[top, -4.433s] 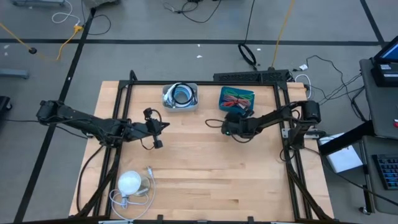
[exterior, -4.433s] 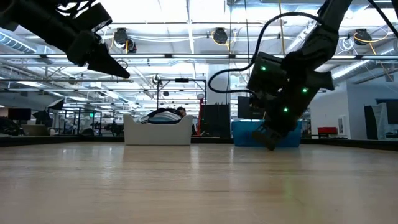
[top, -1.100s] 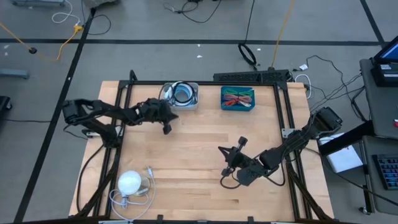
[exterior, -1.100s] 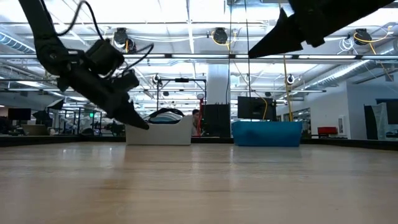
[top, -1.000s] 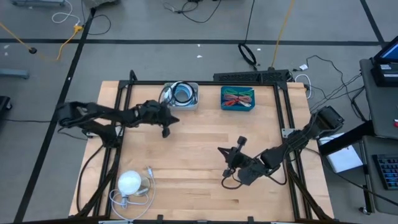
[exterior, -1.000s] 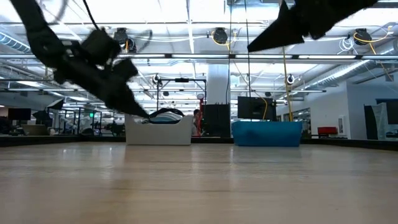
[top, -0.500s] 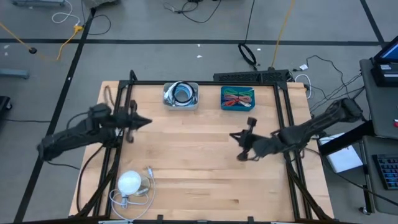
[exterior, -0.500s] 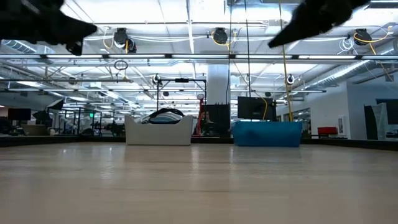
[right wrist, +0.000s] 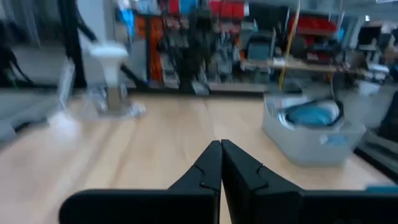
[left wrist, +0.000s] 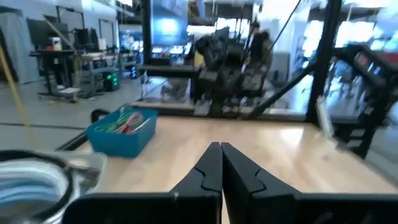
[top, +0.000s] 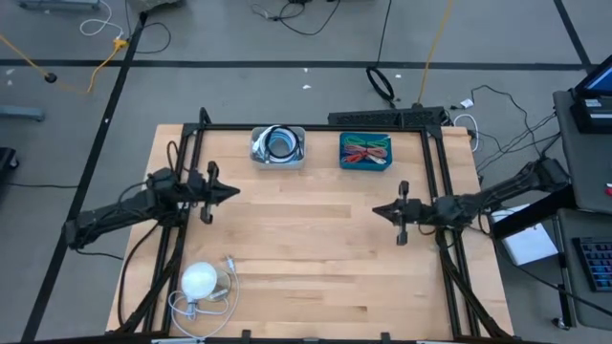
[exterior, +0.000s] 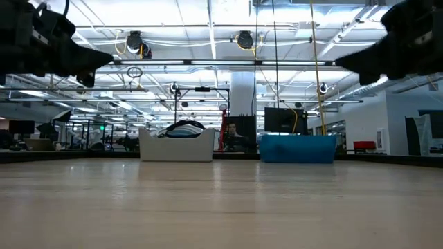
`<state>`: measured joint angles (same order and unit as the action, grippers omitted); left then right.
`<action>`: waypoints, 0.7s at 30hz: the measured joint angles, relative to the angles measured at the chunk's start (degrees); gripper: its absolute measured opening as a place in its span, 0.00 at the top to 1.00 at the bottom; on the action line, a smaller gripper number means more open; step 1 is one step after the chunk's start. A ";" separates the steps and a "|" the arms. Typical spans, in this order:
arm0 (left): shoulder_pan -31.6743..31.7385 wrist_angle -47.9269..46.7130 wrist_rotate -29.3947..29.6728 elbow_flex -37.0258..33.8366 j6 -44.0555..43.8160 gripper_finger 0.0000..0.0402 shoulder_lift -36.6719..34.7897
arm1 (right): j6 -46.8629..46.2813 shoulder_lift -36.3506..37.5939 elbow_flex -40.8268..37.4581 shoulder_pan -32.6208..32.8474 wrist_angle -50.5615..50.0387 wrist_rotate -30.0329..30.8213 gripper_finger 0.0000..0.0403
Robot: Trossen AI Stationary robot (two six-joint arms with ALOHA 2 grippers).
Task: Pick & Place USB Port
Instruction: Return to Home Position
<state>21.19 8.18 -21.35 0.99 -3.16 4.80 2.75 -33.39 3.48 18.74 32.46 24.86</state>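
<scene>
Cables (top: 364, 150) lie in gray bin (top: 277, 166) and blue bin (top: 364, 169), far desk (top: 306, 258) edge. Left hand (top: 226, 191), right hand (top: 382, 212): closed together, empty, at sides. White corded item (top: 200, 280) possibly unsorted; otherwise sorting appears done.

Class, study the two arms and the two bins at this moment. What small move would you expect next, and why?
Likely both arms settle back to rest at their own sides. The left gripper and right gripper hang above bare table with fingers shut on nothing, well short of the gray bin and blue bin, which already hold cables.
</scene>
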 joint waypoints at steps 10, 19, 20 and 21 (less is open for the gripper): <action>0.07 -6.17 11.11 0.00 8.66 0.98 2.39 | -2.02 1.93 -2.42 -0.03 -10.85 4.09 1.00; 0.50 -7.56 25.58 0.07 8.71 0.98 14.51 | -9.60 1.85 -2.53 -0.02 -24.97 6.84 1.00; 0.71 -7.54 26.00 0.07 8.07 0.98 15.90 | -9.58 1.86 -2.53 -0.02 -26.11 6.74 1.00; 0.81 -7.49 26.41 0.07 7.39 0.99 17.23 | -9.60 1.83 -2.53 -0.02 -26.45 6.66 1.00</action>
<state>22.00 0.69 5.06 1.06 4.24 22.03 -6.85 -31.55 0.95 18.72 6.02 31.52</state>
